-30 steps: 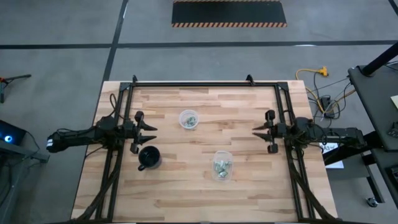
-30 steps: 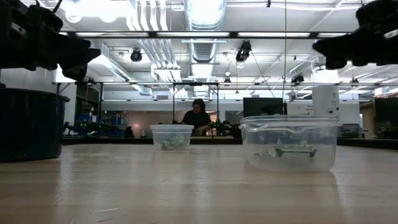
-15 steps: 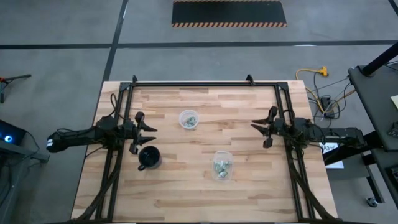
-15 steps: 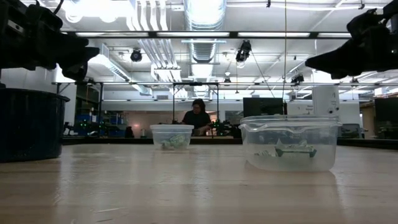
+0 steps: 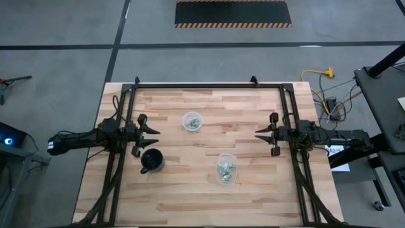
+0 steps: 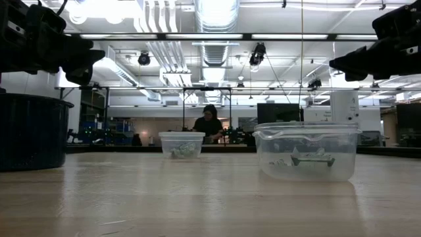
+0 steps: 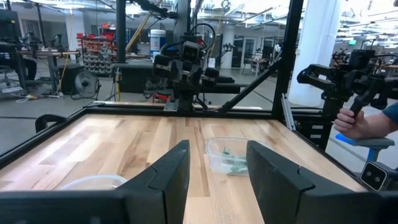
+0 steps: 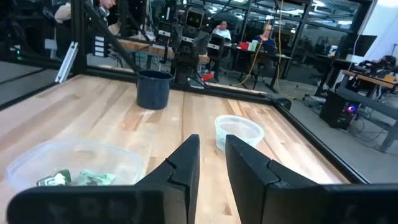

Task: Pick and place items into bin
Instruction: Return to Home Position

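Packets (image 5: pixel 226 168), pale green and whitish, lay inside the near round transparent plastic bin (image 6: pixel 306 141) and its far twin (image 6: pixel 181 139). The left gripper (image 5: pixel 155 135) hung open-fingered near a black mug (image 5: pixel 152 161) (not touching). The right gripper (image 5: pixel 259 133) hung opposite, fingers narrowly parted, both empty.

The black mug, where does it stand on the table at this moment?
In the high view the black mug stands on the left part of the table, close beside the left gripper, with the larger clear bin farther to its right.
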{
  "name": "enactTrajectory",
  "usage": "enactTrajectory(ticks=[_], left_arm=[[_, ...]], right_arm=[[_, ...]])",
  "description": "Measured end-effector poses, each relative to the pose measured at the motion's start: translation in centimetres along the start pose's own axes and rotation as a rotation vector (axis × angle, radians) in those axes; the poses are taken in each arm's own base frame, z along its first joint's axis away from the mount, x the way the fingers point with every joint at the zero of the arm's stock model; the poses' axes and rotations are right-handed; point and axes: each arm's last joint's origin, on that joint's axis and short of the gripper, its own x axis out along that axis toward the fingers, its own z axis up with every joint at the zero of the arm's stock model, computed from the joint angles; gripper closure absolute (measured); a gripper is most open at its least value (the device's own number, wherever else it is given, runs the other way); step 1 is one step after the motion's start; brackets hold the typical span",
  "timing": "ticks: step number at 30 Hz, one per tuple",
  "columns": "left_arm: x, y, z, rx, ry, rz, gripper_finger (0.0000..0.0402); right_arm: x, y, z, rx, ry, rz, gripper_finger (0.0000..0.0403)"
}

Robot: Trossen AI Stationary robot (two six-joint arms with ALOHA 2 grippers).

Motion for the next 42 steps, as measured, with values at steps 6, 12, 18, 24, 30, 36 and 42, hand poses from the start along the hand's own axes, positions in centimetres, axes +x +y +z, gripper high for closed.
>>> enactTrajectory(ticks=[6, 12, 18, 24, 30, 36, 42], left_arm=[[0.05, 0.01, -0.01, 0.000, 0.000, 0.000, 0.0260], [0.18, 0.02, -0.03, 0.000, 0.003, -0.004, 0.0260], [0.19, 0.03, 0.03, 0.001, -0.003, -0.002, 0.0260], [0.19, 0.03, 0.09, 0.003, -0.010, 0.000, 0.0260], [0.19, 0.04, 0.10, 0.003, -0.010, 0.003, 0.0260], [0.19, 0.04, 0.11, 0.003, -0.011, 0.004, 0.0260], [0.19, 0.04, 0.11, 0.003, -0.011, 0.004, 0.0260]], right_arm=[[0.01, 0.01, -0.12, -0.024, 0.012, -0.001, 0.0335], [0.01, 0.01, -0.11, -0.030, 0.011, -0.001, 0.0335], [0.01, 0.01, -0.11, -0.040, 0.011, -0.001, 0.0335], [0.01, 0.01, -0.10, -0.019, 0.010, -0.001, 0.0335], [0.01, 0.01, -0.10, -0.017, 0.010, -0.001, 0.0335], [0.01, 0.01, -0.10, -0.016, 0.010, -0.001, 0.0335], [0.01, 0.01, -0.10, -0.016, 0.010, 0.000, 0.0335]])
